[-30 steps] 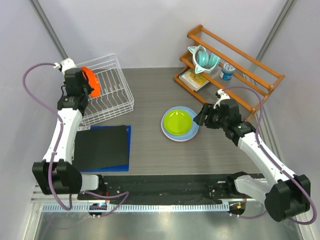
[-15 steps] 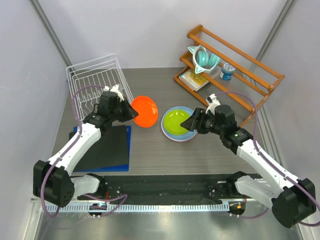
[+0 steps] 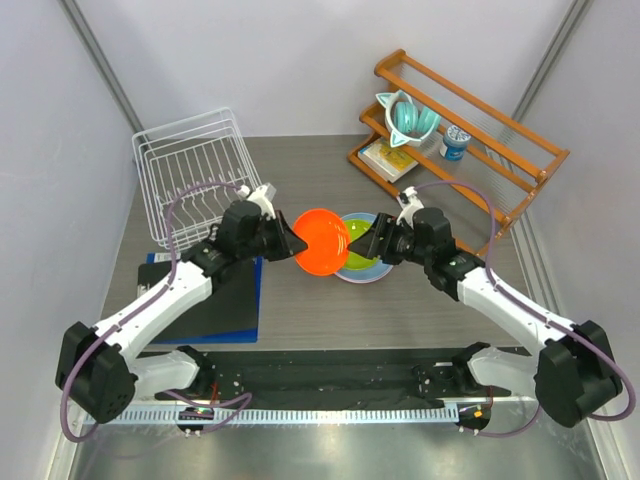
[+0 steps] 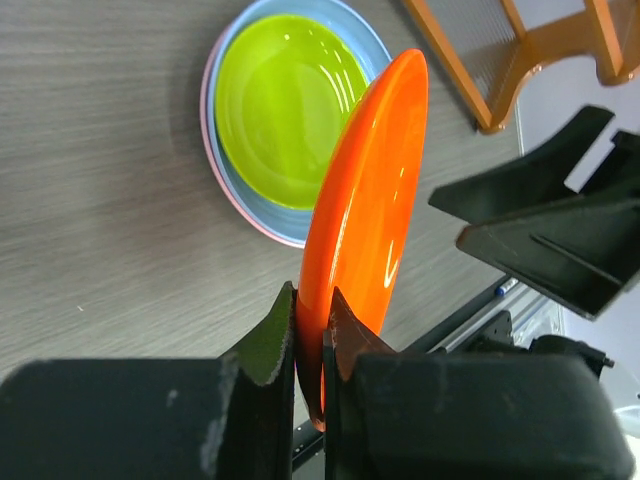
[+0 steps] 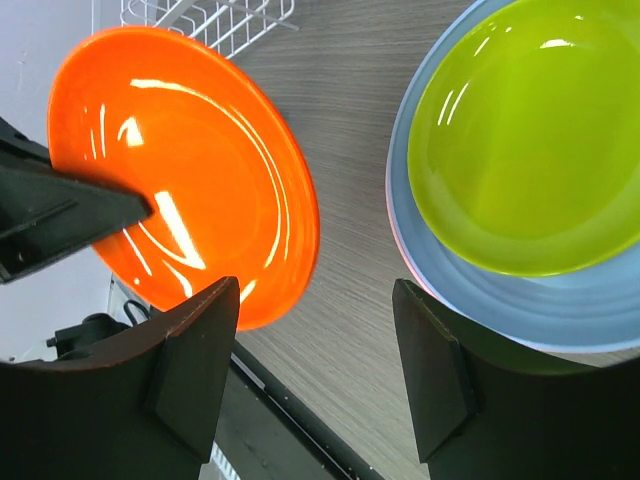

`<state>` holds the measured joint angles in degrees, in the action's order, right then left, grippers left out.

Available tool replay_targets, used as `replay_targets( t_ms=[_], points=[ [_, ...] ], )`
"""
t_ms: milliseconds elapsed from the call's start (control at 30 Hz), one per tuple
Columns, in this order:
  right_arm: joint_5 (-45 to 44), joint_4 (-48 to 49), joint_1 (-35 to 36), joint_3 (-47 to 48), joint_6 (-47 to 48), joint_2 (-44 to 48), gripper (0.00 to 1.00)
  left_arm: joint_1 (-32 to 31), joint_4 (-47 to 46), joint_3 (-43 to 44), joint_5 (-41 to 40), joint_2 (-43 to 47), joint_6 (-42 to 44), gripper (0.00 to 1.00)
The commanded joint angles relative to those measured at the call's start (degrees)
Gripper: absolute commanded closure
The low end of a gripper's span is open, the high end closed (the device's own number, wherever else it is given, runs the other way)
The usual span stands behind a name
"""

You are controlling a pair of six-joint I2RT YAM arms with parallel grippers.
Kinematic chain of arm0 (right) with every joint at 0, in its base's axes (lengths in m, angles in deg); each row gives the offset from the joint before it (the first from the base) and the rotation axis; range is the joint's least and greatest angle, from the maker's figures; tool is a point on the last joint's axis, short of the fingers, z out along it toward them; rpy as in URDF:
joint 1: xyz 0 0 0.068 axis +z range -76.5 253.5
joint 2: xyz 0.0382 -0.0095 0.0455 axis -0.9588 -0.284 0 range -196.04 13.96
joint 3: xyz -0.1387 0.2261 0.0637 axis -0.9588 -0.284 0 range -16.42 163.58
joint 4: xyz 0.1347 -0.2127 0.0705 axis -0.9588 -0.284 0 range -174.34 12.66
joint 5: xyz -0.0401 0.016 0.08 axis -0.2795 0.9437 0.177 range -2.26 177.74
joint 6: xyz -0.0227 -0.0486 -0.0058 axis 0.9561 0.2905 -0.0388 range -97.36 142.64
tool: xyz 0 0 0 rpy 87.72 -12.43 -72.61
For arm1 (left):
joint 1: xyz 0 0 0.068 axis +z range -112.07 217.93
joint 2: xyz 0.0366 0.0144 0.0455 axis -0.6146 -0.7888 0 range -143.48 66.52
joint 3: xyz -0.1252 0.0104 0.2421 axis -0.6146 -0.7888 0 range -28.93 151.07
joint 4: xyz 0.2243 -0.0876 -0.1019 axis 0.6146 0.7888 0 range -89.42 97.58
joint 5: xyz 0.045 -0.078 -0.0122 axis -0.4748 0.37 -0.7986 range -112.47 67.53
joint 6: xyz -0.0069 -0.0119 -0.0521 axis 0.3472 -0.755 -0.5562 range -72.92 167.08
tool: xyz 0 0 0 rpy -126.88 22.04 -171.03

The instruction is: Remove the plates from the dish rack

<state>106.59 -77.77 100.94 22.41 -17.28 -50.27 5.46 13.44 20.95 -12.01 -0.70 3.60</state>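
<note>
My left gripper (image 3: 292,246) (image 4: 310,312) is shut on the rim of the orange plate (image 3: 320,242) (image 4: 365,190) (image 5: 180,170). It holds the plate tilted above the table, just left of the stack. That stack has the lime green plate (image 3: 357,259) (image 4: 275,110) (image 5: 530,140) on the light blue plate (image 3: 366,275) (image 5: 500,290), with a pink rim (image 4: 228,187) showing underneath. My right gripper (image 3: 376,240) (image 5: 315,300) is open and empty, hovering between the orange plate and the stack. The white wire dish rack (image 3: 195,170) at the back left holds no plates.
A dark mat (image 3: 205,295) lies at the front left. The wooden shelf rack (image 3: 470,130) at the back right holds a teal cup (image 3: 408,115), a small blue jar (image 3: 455,142) and a flat box (image 3: 390,158).
The left arm lifted the orange plate out of the dish rack and carried it right to the stack. The right gripper moved left toward it, jaws staying open.
</note>
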Motion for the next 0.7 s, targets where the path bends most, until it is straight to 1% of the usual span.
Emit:
replay_targets(
  t_ms=[0, 133, 300, 333, 367, 400, 433, 500, 533, 567, 600, 667],
  points=[
    [1.5, 6.5, 0.8, 0.8, -1.6, -2.1, 0.32, -2.1, -5.2, -0.6, -0.3, 1.1, -1.6, 1.0],
    [2.1, 8.2, 1.0, 0.5, -1.9, -4.4, 0.32, -4.0, -6.4, -0.9, 0.3, 1.0, -1.7, 1.0],
    [5.8, 13.5, 1.0, -0.6, -3.3, -7.0, 0.33, -4.9, -8.5, -1.0, 2.5, 0.4, -1.5, 1.0],
    [6.2, 13.9, 1.0, -0.7, -3.3, -7.1, 0.47, -4.9, -9.0, -1.1, 2.9, 0.3, -1.5, 1.0],
    [7.0, 15.3, 1.0, -0.9, -3.7, -7.1, 0.56, -5.1, -9.3, -1.2, 3.8, 0.2, -1.3, 1.0],
    [7.2, 15.9, 1.0, -1.6, -3.9, -7.0, 0.62, -5.1, -9.9, -1.2, 4.0, -0.1, -1.1, 1.0],
    [7.6, 16.3, 1.0, -1.8, -4.1, -6.8, 0.82, -5.1, -10.0, -1.2, 4.2, -0.1, -0.9, 1.0],
    [8.3, 17.5, 1.0, -2.5, -4.3, -6.0, 0.96, -5.1, -9.9, -1.5, 3.6, -0.1, -0.3, 1.0],
    [8.0, 17.2, 1.0, -2.7, -4.3, -5.5, 0.99, -5.0, -9.7, -1.7, 3.3, 0.0, -0.2, 0.91],
    [7.6, 16.7, 1.0, -2.9, -4.1, -5.1, 0.99, -5.0, -9.6, -1.9, 2.6, 0.1, -0.2, 0.77],
    [5.5, 15.6, 1.0, -2.9, -3.9, -3.9, 0.99, -5.1, -9.1, -2.0, 1.0, 0.1, -0.1, 0.6],
    [3.4, 12.4, 1.0, -2.7, -2.5, -2.5, 0.99, -5.0, -7.3, -1.8, -0.3, 0.3, 0.9, 0.48]
  ],
)
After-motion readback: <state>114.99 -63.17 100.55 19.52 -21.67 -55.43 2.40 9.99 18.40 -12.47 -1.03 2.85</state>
